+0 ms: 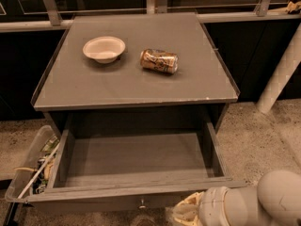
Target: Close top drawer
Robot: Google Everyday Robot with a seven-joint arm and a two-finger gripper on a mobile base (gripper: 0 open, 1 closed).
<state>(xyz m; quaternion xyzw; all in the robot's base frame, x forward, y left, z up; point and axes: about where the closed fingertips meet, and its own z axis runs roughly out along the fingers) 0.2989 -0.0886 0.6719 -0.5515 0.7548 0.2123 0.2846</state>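
Observation:
The top drawer (136, 154) of the grey cabinet stands pulled wide open and shows an empty inside. Its front panel runs along the bottom of the camera view, with the small round knob (142, 203) at its centre. My gripper (186, 212) is at the bottom right, just in front of the drawer's front panel and to the right of the knob. Its pale fingertips point left toward the panel. The white arm (254, 204) extends off to the right behind it. The lower drawers are out of view.
On the cabinet top (136, 79) lie a white bowl (104, 48) and a golden can (159, 60) on its side. A clear bin (33, 166) with litter stands on the floor at the left. A white post (281, 72) leans at the right.

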